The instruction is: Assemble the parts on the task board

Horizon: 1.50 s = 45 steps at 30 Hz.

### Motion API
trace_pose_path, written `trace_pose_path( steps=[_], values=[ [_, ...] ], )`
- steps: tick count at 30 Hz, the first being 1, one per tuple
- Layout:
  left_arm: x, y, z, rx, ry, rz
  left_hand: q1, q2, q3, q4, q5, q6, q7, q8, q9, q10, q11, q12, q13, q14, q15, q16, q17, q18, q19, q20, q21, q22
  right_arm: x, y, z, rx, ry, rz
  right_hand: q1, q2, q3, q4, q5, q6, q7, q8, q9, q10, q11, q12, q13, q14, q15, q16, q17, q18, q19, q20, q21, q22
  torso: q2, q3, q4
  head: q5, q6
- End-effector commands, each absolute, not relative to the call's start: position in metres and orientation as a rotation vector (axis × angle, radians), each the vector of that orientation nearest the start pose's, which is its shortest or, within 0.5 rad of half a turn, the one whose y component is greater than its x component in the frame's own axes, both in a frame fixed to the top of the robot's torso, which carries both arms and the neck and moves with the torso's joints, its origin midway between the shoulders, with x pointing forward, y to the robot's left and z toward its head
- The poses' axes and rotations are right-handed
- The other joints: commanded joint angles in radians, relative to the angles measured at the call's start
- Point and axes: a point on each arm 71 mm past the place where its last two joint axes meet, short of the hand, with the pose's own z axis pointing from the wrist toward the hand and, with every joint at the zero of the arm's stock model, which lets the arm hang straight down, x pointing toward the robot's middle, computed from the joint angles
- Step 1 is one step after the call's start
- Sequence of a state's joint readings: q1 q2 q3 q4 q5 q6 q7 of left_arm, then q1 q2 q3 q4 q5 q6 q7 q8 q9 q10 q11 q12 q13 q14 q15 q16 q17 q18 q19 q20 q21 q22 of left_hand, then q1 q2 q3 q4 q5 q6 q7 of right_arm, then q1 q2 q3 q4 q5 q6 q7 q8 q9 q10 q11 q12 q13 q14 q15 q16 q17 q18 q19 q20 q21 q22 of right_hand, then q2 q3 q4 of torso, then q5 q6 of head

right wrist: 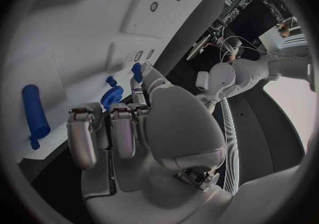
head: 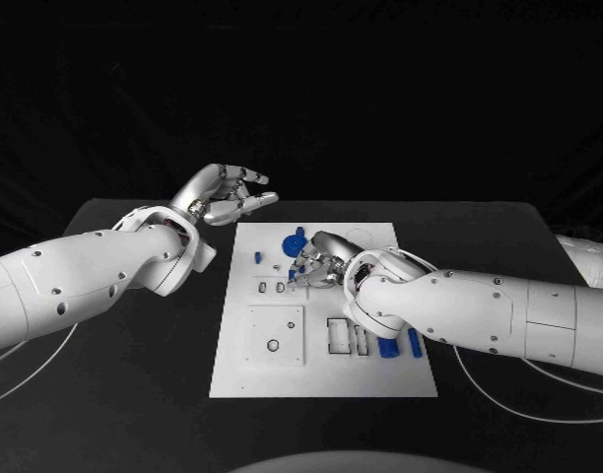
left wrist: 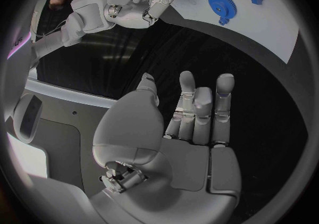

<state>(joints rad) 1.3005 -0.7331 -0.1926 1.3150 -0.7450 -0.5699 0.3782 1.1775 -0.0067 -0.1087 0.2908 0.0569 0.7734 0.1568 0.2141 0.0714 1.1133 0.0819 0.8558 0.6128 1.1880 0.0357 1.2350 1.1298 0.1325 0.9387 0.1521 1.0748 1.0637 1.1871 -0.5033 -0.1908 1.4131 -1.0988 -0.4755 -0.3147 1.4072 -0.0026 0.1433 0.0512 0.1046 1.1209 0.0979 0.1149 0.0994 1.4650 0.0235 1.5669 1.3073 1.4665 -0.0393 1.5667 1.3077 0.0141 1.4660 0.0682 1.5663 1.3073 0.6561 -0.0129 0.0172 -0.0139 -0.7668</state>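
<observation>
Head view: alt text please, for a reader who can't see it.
The right hand is over the middle of the white task board among small blue parts, with a blue gear just beyond it. The left hand is raised off the board's far left corner, holding nothing.

Right hand covering part of the task board, whatever its fingertips touch hidden beneath it, small blue parts by it too small to identify, blue bar partly behind right arm
</observation>
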Motion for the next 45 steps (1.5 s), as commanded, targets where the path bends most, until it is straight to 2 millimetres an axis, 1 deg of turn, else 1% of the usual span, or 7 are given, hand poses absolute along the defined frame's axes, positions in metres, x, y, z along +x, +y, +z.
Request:
trace_pose_path(
  steps=[1,5,7,18,31,39,45],
  values=[
    [0.5213,0.2098,-0.1724,-0.253,1.384,-1.053,0.001,0.006,-0.003,0.0,-0.005,0.008,-0.001,-0.002,-0.001,0.008,0.0,-0.006,-0.001,-0.002,0.0,-0.001,0.001,0.006,0.0,0.002,-0.005,0.001,0.469,-0.0753,-0.2502,0.185,1.891,0.746,0.0,0.008,-0.004,-0.004,0.004,0.012,-0.009,0.003,0.003,0.106,0.006,0.004,0.264,0.104,0.007,0.004,0.263,-0.014,0.105,0.009,0.004,0.263,0.0,-0.0004,-0.0006,0.0,-0.002],
    [0.521,0.2099,-0.1723,-0.253,1.384,-1.053,0.001,0.006,-0.003,0.0,-0.005,0.008,-0.001,-0.002,-0.001,0.008,0.0,-0.006,-0.001,-0.002,0.0,-0.001,0.001,0.006,0.0,0.002,-0.005,0.001,0.4687,-0.0742,-0.2511,0.182,1.895,0.746,0.0,0.008,-0.004,-0.004,0.004,0.012,-0.009,0.003,0.003,0.106,0.006,0.004,0.264,0.104,0.007,0.004,0.263,-0.014,0.105,0.009,0.004,0.263,0.0,-0.0013,0.0,-0.001,-0.002],
    [0.5209,0.21,-0.1722,-0.253,1.383,-1.054,0.001,0.006,-0.003,0.0,-0.005,0.008,-0.001,-0.002,-0.001,0.008,0.0,-0.006,-0.001,-0.002,0.0,-0.001,0.001,0.006,0.0,0.002,-0.005,0.001,0.4685,-0.0738,-0.2517,0.18,1.897,0.746,-0.001,0.009,-0.004,-0.004,0.005,0.012,-0.009,0.002,0.003,0.106,0.007,0.004,0.264,0.104,0.008,0.004,0.263,-0.014,0.105,0.009,0.004,0.263,0.0,-0.0007,-0.0012,0.0,-0.003],
    [0.5208,0.2104,-0.1721,-0.253,1.383,-1.053,0.001,0.006,-0.003,0.0,-0.005,0.008,-0.001,-0.002,-0.001,0.008,0.0,-0.006,-0.001,-0.002,0.0,-0.001,0.001,0.006,0.0,0.002,-0.005,0.001,0.4683,-0.0722,-0.2553,0.172,1.904,0.743,-0.002,0.009,-0.004,-0.004,0.006,0.011,-0.008,0.0,0.003,0.106,0.008,0.004,0.264,0.104,0.009,0.004,0.263,-0.014,0.105,0.01,0.004,0.263,0.0,0.0002,0.0007,-0.003,-0.003],
    [0.5209,0.2111,-0.1721,-0.254,1.383,-1.051,0.001,0.006,-0.003,0.0,-0.005,0.008,-0.001,-0.002,-0.001,0.008,0.0,-0.006,-0.001,-0.002,0.0,-0.001,0.001,0.006,0.0,0.002,-0.005,0.001,0.4677,-0.0715,-0.2582,0.163,1.914,0.74,-0.002,0.01,-0.004,-0.005,0.007,0.007,-0.007,-0.004,0.001,0.106,0.009,0.004,0.264,0.104,0.011,0.004,0.263,-0.014,0.105,0.012,0.004,0.263,0.0,0.0003,-0.0005,-0.003,-0.008],
    [0.521,0.2118,-0.1721,-0.255,1.383,-1.05,0.001,0.006,-0.003,0.0,-0.005,0.008,-0.001,-0.002,-0.001,0.008,0.0,-0.006,-0.001,-0.002,0.0,-0.001,0.001,0.006,0.0,0.002,-0.005,0.001,0.4677,-0.0725,-0.2594,0.166,1.919,0.735,-0.005,0.008,-0.006,-0.006,0.007,-0.006,-0.006,-0.015,-0.003,0.106,0.011,0.004,0.264,0.104,0.013,0.004,0.263,-0.014,0.105,0.015,0.004,0.263,-0.001,-0.0004,-0.0006,-0.006,-0.009],
    [0.5209,0.2125,-0.1721,-0.255,1.383,-1.049,0.006,0.009,-0.006,0.0,-0.005,0.01,-0.001,-0.006,-0.001,0.008,0.0,-0.006,0.0,-0.002,0.0,-0.001,0.002,0.006,0.001,0.002,-0.006,0.003,0.467,-0.0724,-0.2601,0.163,1.927,0.734,-0.006,0.005,-0.008,-0.007,0.006,-0.012,-0.004,-0.021,-0.005,0.106,0.012,0.004,0.264,0.104,0.015,0.004,0.263,-0.014,0.105,0.016,0.004,0.263,0.0,0.0003,-0.0001,-0.007,-0.009]
  ],
)
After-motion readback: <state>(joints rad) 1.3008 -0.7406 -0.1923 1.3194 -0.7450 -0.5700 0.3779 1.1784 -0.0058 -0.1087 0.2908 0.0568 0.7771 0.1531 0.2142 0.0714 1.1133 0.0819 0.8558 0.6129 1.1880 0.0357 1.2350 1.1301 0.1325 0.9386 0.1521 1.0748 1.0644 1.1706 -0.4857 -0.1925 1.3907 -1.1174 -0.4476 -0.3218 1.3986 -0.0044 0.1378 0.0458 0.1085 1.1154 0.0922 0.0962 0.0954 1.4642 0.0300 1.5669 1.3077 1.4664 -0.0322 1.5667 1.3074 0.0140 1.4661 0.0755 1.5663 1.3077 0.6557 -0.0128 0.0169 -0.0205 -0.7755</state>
